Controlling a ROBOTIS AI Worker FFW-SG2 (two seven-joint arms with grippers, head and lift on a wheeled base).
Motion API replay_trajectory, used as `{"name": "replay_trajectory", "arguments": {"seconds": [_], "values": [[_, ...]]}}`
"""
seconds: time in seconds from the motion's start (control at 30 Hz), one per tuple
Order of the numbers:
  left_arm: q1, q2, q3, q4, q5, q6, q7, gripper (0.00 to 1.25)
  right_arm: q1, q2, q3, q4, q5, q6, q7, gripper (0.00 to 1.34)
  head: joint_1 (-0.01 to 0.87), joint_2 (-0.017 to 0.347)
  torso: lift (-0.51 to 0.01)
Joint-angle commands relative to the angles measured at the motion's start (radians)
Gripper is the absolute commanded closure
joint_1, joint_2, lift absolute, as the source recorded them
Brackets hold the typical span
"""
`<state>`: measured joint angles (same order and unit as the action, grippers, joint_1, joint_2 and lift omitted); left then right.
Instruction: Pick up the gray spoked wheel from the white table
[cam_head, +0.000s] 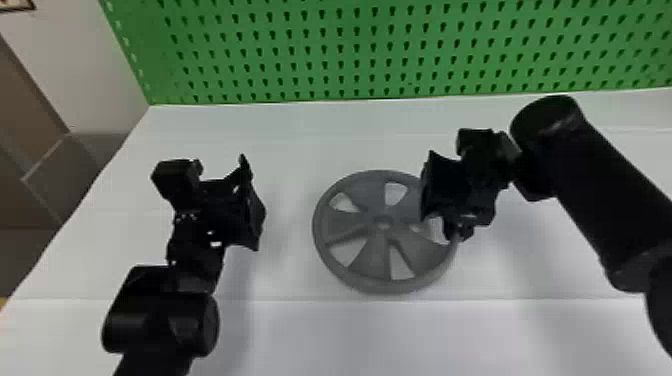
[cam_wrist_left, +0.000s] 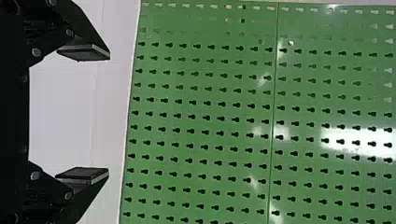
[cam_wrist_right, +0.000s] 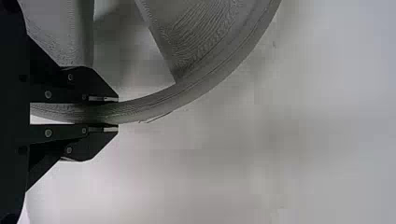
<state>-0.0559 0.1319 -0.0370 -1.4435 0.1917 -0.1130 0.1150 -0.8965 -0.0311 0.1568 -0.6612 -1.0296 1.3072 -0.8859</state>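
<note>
One gray spoked wheel (cam_head: 384, 224) sits broad side up at the middle of the white desk (cam_head: 320, 335); whether it touches the top, I can't tell. At its right-hand edge, the right pincer (cam_head: 454, 231) has its two fingers closed about the rim, one on each side. The left pincer (cam_head: 253, 205) hangs well apart, wide open and empty. Behind everything stands a green pegboard (cam_head: 375, 47).

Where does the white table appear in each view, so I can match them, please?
Head view: white table, middle and bottom, below green pegboard.
Left wrist view: left part, beside the pegboard.
Right wrist view: right and bottom, outside the gray wheel.
Landmark shared by head and left wrist views: pegboard.
</note>
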Motion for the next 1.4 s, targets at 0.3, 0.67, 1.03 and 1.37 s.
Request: {"name": "replay_trajectory", "arguments": {"seconds": [0.3,0.67,1.03,1.37], "values": [[0.007,0.002,0.011,-0.003,0.002,-0.008,0.000,0.38,-0.007,0.000,-0.120,-0.161,0.037,0.156,-0.005,1.14,0.784,0.129,-0.064],[0.008,0.003,0.011,-0.005,0.003,-0.008,0.000,0.38,0.019,-0.007,-0.120,-0.213,0.059,0.116,-0.008,1.14,0.784,0.129,-0.064],[0.013,0.003,0.014,-0.009,0.008,-0.010,0.000,0.38,0.122,-0.056,-0.042,-0.451,0.066,-0.083,0.001,1.14,0.784,0.129,-0.064],[0.033,0.003,0.037,-0.032,0.008,-0.010,0.000,0.38,0.232,-0.053,-0.017,-0.581,0.378,-0.253,0.297,1.13,0.784,0.129,-0.064]]}}
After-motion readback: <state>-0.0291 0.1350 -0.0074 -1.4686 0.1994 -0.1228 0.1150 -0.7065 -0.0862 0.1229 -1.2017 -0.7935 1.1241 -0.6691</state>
